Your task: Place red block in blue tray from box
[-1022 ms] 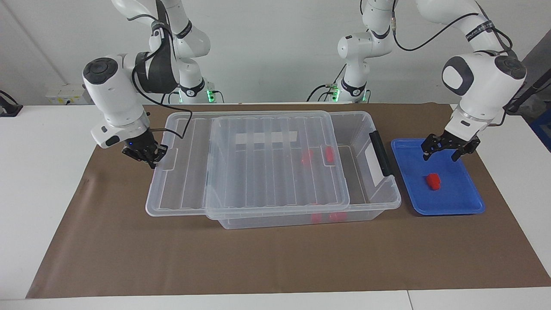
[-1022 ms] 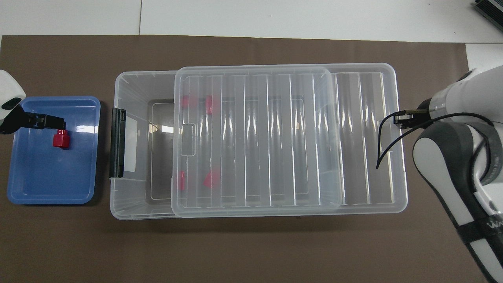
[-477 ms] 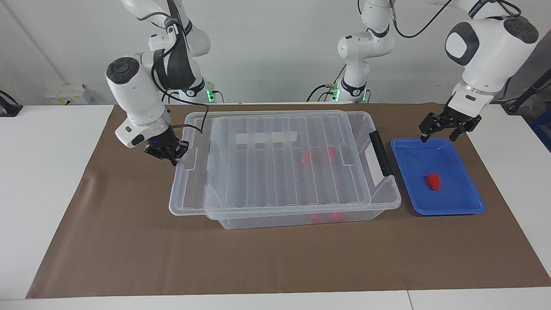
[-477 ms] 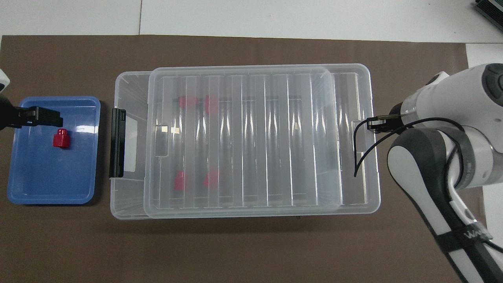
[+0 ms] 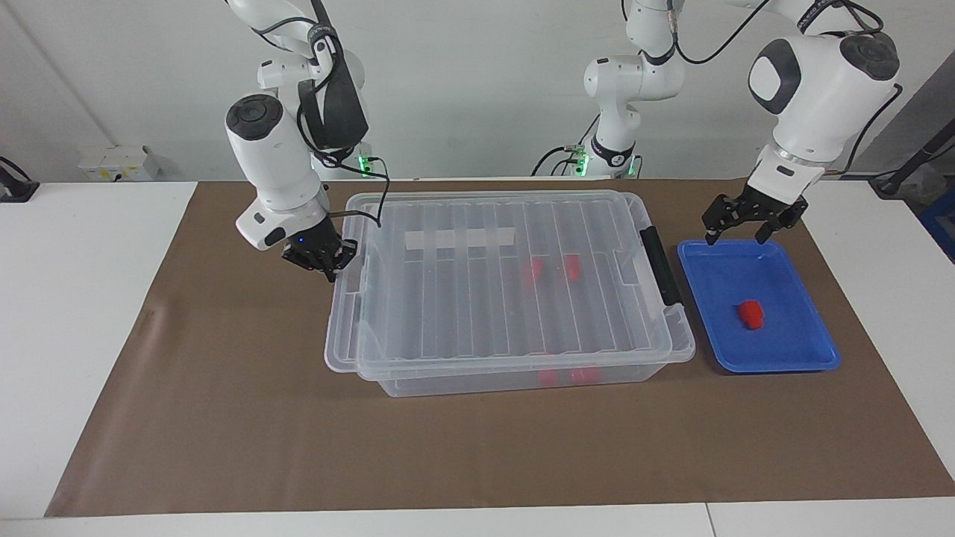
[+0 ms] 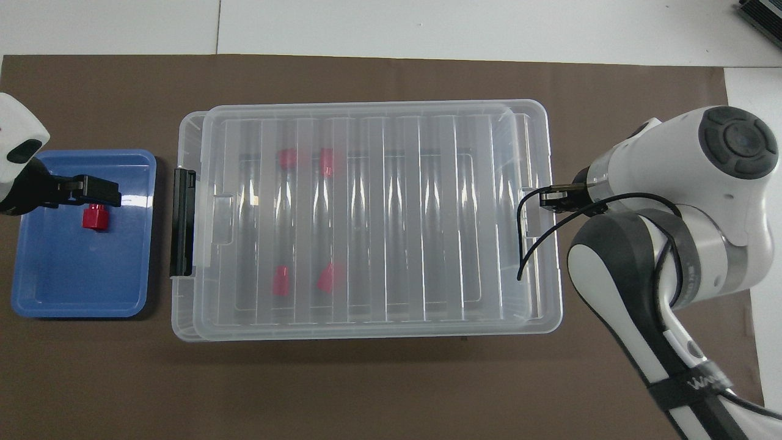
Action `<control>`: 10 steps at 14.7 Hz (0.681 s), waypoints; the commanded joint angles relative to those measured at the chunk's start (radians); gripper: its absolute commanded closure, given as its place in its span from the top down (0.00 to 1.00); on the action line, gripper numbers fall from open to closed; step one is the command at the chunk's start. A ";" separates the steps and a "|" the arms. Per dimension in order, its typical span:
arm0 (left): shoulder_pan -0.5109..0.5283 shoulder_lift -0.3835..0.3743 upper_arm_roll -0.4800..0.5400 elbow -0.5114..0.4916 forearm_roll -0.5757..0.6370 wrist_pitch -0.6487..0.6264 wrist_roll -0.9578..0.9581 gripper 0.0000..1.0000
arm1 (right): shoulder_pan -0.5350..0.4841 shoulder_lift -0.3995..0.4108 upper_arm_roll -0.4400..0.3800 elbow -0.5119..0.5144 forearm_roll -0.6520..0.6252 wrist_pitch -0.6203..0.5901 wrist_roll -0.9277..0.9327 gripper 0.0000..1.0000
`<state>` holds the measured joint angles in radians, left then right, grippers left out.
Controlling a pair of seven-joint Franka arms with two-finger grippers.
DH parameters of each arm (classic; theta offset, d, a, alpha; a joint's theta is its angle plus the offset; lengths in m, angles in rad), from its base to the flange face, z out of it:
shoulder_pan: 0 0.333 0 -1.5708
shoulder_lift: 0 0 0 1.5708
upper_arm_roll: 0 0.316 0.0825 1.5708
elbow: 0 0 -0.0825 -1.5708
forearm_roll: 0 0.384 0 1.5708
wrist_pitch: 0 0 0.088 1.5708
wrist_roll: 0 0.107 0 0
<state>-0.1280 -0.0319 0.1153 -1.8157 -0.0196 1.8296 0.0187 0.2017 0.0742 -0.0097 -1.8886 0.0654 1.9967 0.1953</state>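
We see the small bright red plastic block (image 5: 750, 314) lying in the shallow blue plastic tray (image 5: 791, 358), below the left gripper (image 5: 737, 227), whose fingers are spread and empty. The large clear plastic box (image 5: 656, 350) holds more red blocks (image 5: 550, 268) under its ribbed transparent lid (image 5: 462, 298). The right gripper (image 5: 322, 262), fingers closed, pushes that lid's end. Brown paper (image 5: 224, 418) covers the white tabletop (image 5: 67, 298).

Right gripper (image 5: 326, 265), fingertips together, apparently touches the box (image 5: 515, 373) lid's end. Left gripper (image 5: 735, 233), fingers spread, hangs over the box's handle-side neighbour.
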 commanded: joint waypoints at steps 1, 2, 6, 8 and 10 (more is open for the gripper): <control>-0.021 -0.054 0.037 -0.025 -0.011 -0.015 -0.020 1.00 | 0.013 -0.025 0.001 -0.027 0.045 -0.007 0.013 0.00; -0.022 -0.068 0.037 -0.027 -0.011 -0.019 -0.020 1.00 | 0.013 -0.025 0.001 -0.027 0.045 -0.007 0.013 0.00; -0.033 -0.083 0.037 -0.028 -0.011 -0.021 -0.020 1.00 | 0.031 -0.025 0.001 -0.027 0.045 -0.007 0.012 0.00; -0.032 -0.083 0.040 -0.028 -0.011 -0.021 -0.020 1.00 | 0.030 -0.025 0.001 -0.029 0.045 -0.009 0.010 0.00; -0.025 -0.085 0.038 -0.030 -0.010 -0.012 -0.017 1.00 | 0.030 -0.024 0.001 -0.027 0.045 -0.009 0.010 0.00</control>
<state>-0.1396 -0.0928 0.1386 -1.8194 -0.0197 1.8130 0.0108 0.2294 0.0742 -0.0090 -1.8922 0.0919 1.9967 0.1953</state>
